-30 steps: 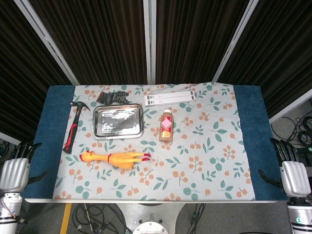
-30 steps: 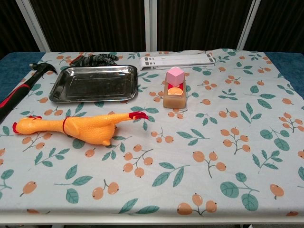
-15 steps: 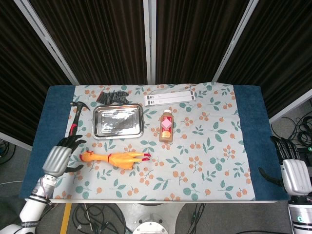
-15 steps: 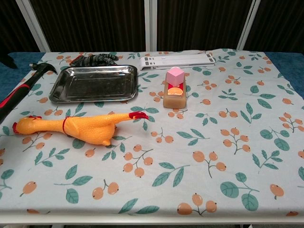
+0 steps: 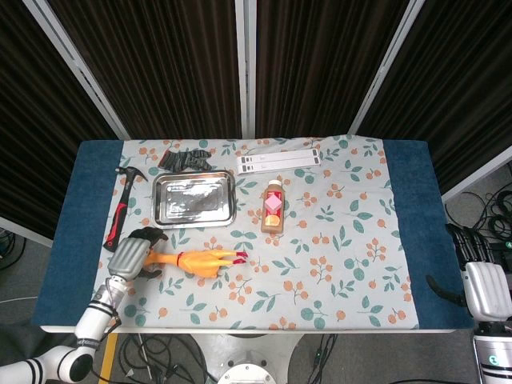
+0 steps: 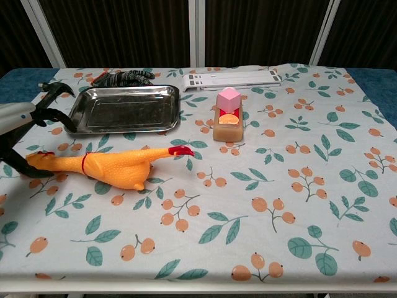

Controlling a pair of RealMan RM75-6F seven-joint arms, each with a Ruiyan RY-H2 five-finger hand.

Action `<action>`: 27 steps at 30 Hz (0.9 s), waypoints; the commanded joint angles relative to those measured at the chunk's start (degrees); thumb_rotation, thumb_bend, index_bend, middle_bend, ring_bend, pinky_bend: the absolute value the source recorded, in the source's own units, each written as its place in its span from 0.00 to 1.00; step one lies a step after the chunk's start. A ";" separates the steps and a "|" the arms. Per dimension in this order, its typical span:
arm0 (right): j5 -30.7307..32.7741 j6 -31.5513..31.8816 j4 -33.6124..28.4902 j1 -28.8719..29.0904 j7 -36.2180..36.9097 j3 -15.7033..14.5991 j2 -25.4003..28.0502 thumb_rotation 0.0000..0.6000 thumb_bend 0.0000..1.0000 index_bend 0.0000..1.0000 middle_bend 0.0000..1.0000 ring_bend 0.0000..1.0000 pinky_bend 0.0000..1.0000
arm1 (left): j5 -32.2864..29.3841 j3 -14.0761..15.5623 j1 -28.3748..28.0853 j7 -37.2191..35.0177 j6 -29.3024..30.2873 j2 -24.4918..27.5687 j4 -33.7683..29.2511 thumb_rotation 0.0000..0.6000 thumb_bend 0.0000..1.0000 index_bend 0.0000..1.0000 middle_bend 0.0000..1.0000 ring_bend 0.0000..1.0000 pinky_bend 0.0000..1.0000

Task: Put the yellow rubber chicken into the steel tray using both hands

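Barely started. Your left hand (image 5: pixel 134 254) hovers, fingers spread, at the head of the yellow rubber chicken (image 5: pixel 192 260), lying lower left, below the steel tray (image 5: pixel 194 198). Right hand (image 5: pixel 483 285) idles lower right; its fingers' state unclear.

The left hand (image 5: pixel 133 254) covers the head end of the yellow rubber chicken (image 5: pixel 200 260); whether it grips is unclear. The right hand (image 5: pixel 480 282) is cut by the frame edge.

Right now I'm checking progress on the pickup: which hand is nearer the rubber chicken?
Left. The left hand is at the rubber chicken's head end, fingers spread around it; the right hand hangs off the table's far right edge.
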 commanded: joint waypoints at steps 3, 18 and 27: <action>-0.06 -0.09 0.06 0.07 -0.02 -0.05 -0.08 1.00 0.16 0.00 0.08 0.00 0.02 | -2.07 -0.05 -1.40 0.29 -2.14 -2.69 3.11 1.00 0.16 0.36 0.32 0.21 0.24; 0.31 -0.23 0.46 -0.10 0.16 -0.21 -0.29 1.00 0.16 0.00 0.08 0.00 0.02 | -3.51 0.57 -2.57 -1.84 -3.50 -5.23 8.04 1.00 0.34 0.48 0.45 0.34 0.40; -0.32 -0.18 -0.47 0.05 -0.61 -0.31 0.09 1.00 0.16 0.00 0.08 0.00 0.02 | 3.79 2.57 -2.85 -13.80 -1.71 -5.81 14.07 1.00 0.56 0.70 0.66 0.58 0.73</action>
